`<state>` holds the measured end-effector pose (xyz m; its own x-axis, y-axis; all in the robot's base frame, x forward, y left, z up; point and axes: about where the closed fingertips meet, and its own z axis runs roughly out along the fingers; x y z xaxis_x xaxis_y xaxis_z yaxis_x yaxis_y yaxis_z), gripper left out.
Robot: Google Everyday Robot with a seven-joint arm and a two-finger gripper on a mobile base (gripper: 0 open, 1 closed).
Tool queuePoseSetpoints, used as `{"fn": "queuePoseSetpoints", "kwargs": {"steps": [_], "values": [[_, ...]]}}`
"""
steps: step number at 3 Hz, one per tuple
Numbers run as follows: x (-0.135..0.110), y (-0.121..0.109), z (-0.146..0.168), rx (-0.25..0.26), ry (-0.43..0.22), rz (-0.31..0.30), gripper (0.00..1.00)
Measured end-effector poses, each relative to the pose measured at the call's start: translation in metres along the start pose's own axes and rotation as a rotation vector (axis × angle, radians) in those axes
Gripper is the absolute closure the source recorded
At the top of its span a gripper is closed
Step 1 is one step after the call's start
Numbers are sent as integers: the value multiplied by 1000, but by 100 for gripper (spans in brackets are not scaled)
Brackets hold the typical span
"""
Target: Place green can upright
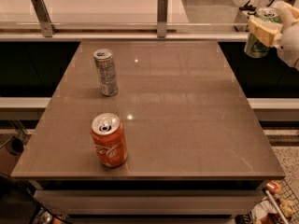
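Observation:
The green can (256, 45), green with pale markings and a silver top, hangs upright in the air at the far right, beyond the table's right edge and above its level. My gripper (270, 29) is shut on the green can, its pale fingers (263, 31) wrapped around the can's upper half. The arm runs off the right edge of the view.
A brown table (187, 120) fills the middle. An orange-red Coca-Cola can (109, 140) stands upright near its front left. A tall slim silver-grey can (106, 72) stands upright at the back left. A glass rail with metal posts (162, 16) runs behind the table.

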<state>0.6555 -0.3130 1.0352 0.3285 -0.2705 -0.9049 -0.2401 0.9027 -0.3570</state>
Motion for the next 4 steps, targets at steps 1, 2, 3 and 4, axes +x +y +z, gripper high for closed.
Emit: {"fn": "queuePoseSetpoints", "kwargs": {"steps": [1,2,3,4], "values": [[-10,17,-7,-39,-3,21,100],[-17,34,-14,-76,-2,67,100],[-15,56,-18,-107,0,131,100],[2,81,-12,-117,2,199,100]]}}
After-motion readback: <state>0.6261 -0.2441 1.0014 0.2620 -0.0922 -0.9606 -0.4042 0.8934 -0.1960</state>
